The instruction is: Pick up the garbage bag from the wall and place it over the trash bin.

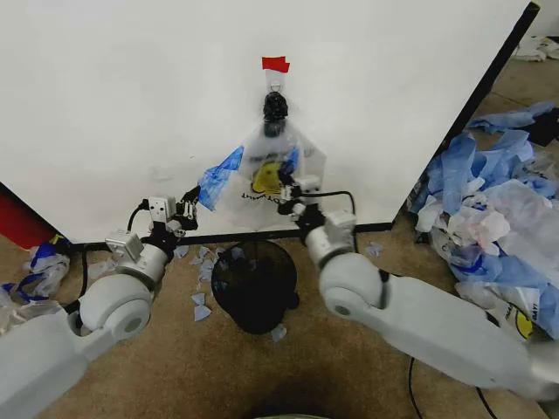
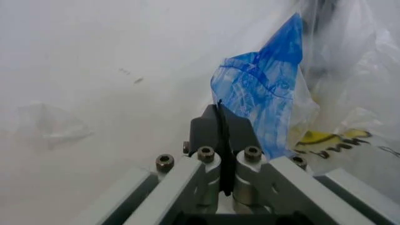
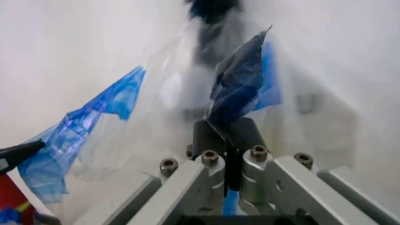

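From the head view, the garbage bag [image 1: 266, 170] is seen hung by its handles from the hook on the wall [image 1: 113, 96], directly above the trash bin [image 1: 253, 284], its long axis vertical. In the left wrist view, the left gripper [image 2: 220, 123] is pressed shut on the bag's blue edge. In the right wrist view, the right gripper [image 3: 225, 133] is pinched on the opposite blue edge.

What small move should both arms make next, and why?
Probably move the right claw out to the right to spread the garbage bag while the left claw keeps its hold. The left claw and right claw are each shut on a blue patch, yet the bag's top hangs from the hook on the wall, above the trash bin.
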Available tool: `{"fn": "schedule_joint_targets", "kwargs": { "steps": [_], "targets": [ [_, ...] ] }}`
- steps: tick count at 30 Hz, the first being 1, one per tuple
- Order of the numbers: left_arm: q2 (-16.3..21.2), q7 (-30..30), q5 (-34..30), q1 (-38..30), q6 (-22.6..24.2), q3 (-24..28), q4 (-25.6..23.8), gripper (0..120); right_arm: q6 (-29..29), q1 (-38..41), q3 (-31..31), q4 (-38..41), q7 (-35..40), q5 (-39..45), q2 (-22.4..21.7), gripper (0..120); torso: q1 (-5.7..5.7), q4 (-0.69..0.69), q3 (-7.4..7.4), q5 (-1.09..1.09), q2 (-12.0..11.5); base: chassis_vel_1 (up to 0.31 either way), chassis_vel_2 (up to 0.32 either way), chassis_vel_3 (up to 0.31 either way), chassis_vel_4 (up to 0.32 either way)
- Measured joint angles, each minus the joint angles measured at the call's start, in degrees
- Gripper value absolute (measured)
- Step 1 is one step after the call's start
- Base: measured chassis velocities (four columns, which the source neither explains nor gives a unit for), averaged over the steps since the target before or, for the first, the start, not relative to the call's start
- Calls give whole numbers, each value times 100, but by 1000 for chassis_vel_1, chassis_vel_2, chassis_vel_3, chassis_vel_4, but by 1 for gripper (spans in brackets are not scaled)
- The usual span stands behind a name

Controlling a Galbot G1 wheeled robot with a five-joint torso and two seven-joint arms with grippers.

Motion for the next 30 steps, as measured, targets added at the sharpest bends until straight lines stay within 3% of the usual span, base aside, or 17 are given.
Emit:
{"fn": "schedule_joint_targets", "kwargs": {
  "steps": [7,14,25,30],
  "targets": [
    [132,-116,-59,117,78,-261,-236,0,176,-814,903,507,-306,165,-605,0,0,0,0,0,0,0,0,0,0],
    [197,-322,-67,269,231,-444,-600,0,252,-1498,1496,921,-395,201,-871,0,0,0,0,-1,0,0,0,0,0],
    [238,-592,17,690,358,-642,-1105,0,347,-1943,1632,1272,-307,105,-1041,0,0,1,0,-1,0,0,0,0,0],
    [211,-647,132,1206,361,-997,-1316,0,355,-2040,1605,1411,-278,40,-1078,0,0,0,0,-1,0,0,0,0,0]
  ]
}}
